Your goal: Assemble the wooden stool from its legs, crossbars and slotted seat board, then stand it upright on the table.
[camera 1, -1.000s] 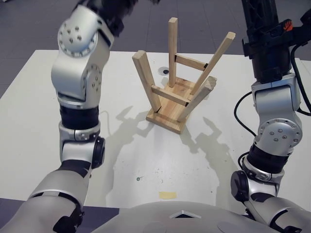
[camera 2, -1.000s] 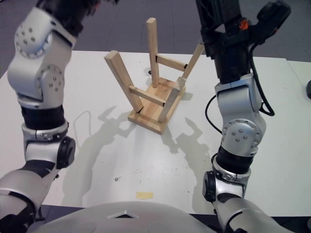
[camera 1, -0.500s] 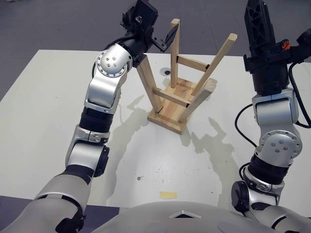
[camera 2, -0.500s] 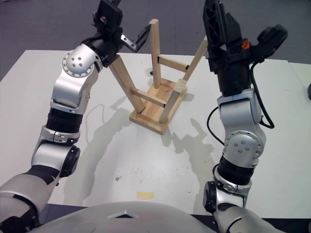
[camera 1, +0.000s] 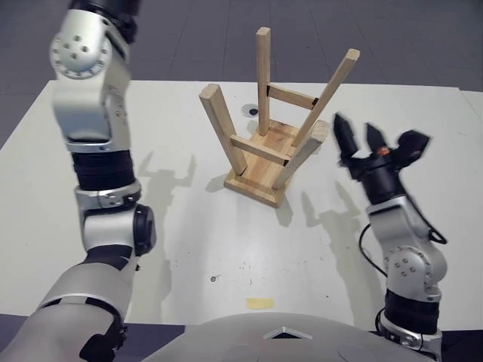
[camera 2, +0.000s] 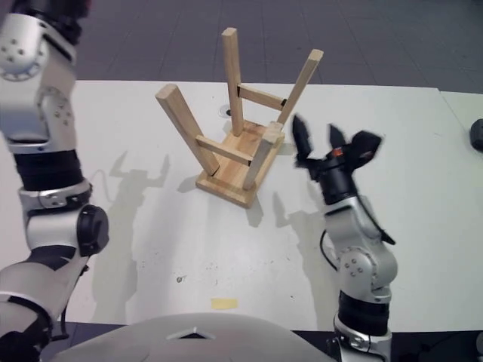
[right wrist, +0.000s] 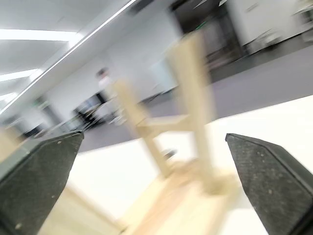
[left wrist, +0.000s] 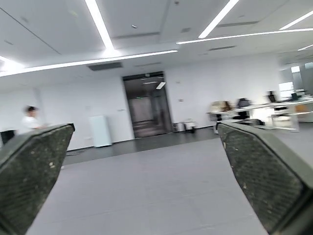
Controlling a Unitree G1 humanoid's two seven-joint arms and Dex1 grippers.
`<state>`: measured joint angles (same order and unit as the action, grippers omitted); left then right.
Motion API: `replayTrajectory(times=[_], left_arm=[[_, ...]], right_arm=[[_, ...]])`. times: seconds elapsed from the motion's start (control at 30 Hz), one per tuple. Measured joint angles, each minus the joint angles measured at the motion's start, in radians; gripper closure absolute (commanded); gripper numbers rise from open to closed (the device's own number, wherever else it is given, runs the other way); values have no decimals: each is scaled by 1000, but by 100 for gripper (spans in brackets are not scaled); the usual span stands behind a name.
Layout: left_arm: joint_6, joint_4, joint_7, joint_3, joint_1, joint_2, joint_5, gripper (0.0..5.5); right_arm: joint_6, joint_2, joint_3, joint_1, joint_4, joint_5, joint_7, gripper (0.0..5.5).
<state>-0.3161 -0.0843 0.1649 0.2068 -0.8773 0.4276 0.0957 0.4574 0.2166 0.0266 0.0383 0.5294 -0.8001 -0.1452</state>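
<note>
The wooden stool (camera 1: 266, 151) rests upside down on the white table (camera 1: 173, 249), with its seat board (camera 1: 256, 187) flat on the surface. Its legs point up and are joined by crossbars (camera 1: 260, 148). My right gripper (camera 1: 353, 130) hovers open just right of the stool, close to the nearest leg (camera 1: 302, 154) without touching it. In the right wrist view the right gripper (right wrist: 156, 181) has the stool (right wrist: 181, 122) ahead of its spread fingers. My left arm is raised high on the left. In the left wrist view the left gripper (left wrist: 146, 181) is open on nothing, facing the room.
A scrap of yellow tape (camera 1: 260, 303) lies near the table's front edge. A dark round hole (camera 1: 253, 111) sits behind the stool. A dark object (camera 2: 477, 134) lies at the far right. Bare table surrounds the stool.
My left gripper has swung away from the stool's left leg. The right arm has dropped from high above to a lower height beside the stool. The stool has stayed put.
</note>
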Motion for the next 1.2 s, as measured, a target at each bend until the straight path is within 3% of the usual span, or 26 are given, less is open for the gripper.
replayTrajectory(times=[0.13, 0.23, 0.37, 0.47, 0.6, 0.67, 0.93, 1.07, 1.2], left_arm=[[58, -147, 40, 42, 119, 136, -44, 11], [70, -219, 67, 89, 184, 212, -53, 11], [127, -184, 265, 45, 345, 236, -13, 11], [149, -137, 478, -42, 520, 279, -8, 11], [26, 36, 791, -121, 740, 408, 75, 11], [-32, 105, 875, -150, 755, 450, 109, 11], [-124, 247, 974, -352, 645, 363, 171, 11], [-120, 215, 908, -383, 567, 285, 144, 11], [-118, 182, 889, -367, 587, 289, 142, 11]], right_arm=[[72, 43, -126, 5, 57, -34, -156, 10], [91, 101, -129, 56, 83, -52, -231, 10], [152, 223, -47, 210, 66, -141, -374, 10], [102, 262, 32, 235, -73, -47, -393, 10], [5, 279, 158, 137, -258, 35, -389, 10], [-7, 278, 157, 50, -284, 35, -418, 10], [-111, 203, -24, -242, -564, 202, -604, 10], [-88, 219, -70, -231, -536, 215, -708, 10], [-32, 287, -71, -150, -498, 208, -782, 10]])
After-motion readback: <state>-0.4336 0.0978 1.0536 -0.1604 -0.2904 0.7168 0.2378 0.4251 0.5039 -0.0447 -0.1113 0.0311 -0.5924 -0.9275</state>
